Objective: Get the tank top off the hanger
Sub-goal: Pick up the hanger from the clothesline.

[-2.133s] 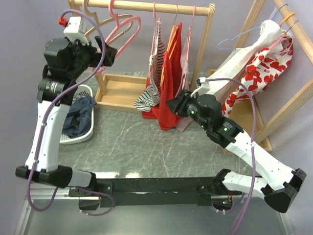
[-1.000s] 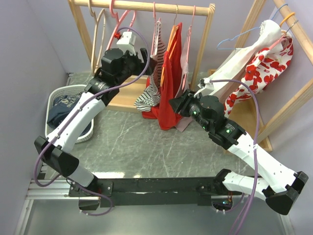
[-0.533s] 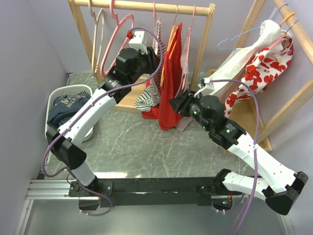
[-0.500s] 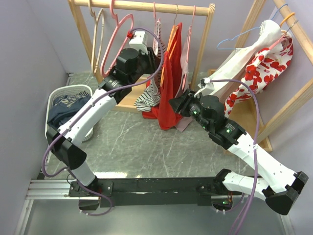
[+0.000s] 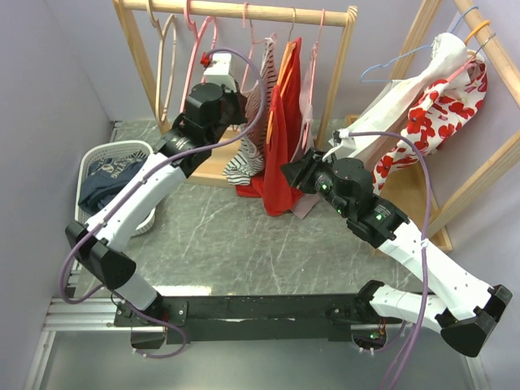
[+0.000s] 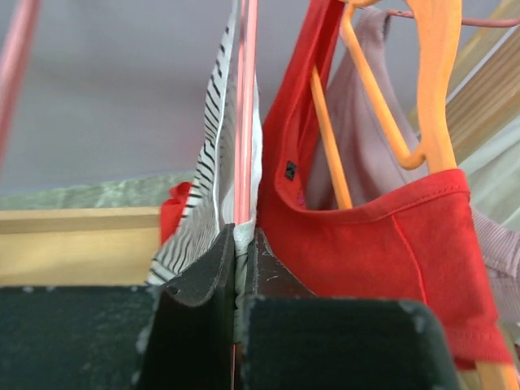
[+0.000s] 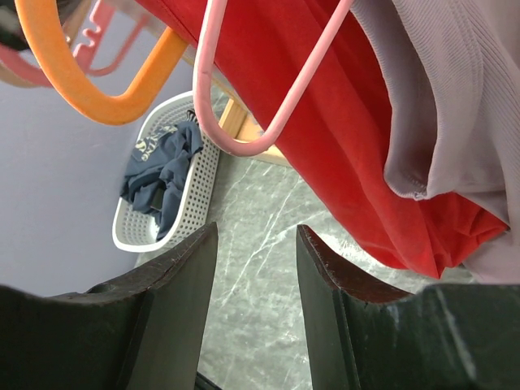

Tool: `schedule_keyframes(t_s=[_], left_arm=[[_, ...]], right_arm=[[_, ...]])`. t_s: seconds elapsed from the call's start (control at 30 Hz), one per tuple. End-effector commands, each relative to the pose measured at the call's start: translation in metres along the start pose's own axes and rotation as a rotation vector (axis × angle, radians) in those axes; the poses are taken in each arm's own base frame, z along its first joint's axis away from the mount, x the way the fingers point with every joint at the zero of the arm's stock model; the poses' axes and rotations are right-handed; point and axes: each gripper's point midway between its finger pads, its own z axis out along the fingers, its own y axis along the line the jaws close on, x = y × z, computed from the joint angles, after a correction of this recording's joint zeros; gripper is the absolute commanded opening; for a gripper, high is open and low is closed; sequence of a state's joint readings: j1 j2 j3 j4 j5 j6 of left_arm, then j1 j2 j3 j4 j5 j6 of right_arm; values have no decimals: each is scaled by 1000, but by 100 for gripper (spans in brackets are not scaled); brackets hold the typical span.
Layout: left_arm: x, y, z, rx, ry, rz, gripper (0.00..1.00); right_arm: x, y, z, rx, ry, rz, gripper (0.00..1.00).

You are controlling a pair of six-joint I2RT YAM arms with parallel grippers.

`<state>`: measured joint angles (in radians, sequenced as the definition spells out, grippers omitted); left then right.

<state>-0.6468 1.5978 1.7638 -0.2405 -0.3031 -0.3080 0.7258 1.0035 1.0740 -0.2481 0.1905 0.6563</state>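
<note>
At the rail [image 5: 244,10], the left gripper [image 6: 241,237] is clamping the striped top [image 6: 210,146] against its pink hanger [image 6: 246,97], jaws pressed together on both. The left wrist view is showing this grip. In the top view the wrist is hiding it. The red top [image 6: 382,236] is hanging just beside, on an orange hanger [image 6: 431,81]. The right gripper [image 7: 256,244] is standing near the red top with jaws apart. Its wrist view is showing nothing between them.
</note>
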Motion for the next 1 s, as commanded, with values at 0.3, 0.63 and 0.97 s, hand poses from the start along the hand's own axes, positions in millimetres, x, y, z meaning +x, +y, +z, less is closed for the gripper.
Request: schedule_keyframes(t_s=[0.3,0.63,0.97], left_arm=[[-74,20,-76,-55,-43,106,1],[-102,11,-33,-37,-78,129,1],[-79,32,17,-9,-1,81,1]], right_arm=[[-27,7,-14,-21,-84,-6,52],[-23,11,-12,-42,-66,5,52],[-26,1,-20,-8,-90,-3,53]])
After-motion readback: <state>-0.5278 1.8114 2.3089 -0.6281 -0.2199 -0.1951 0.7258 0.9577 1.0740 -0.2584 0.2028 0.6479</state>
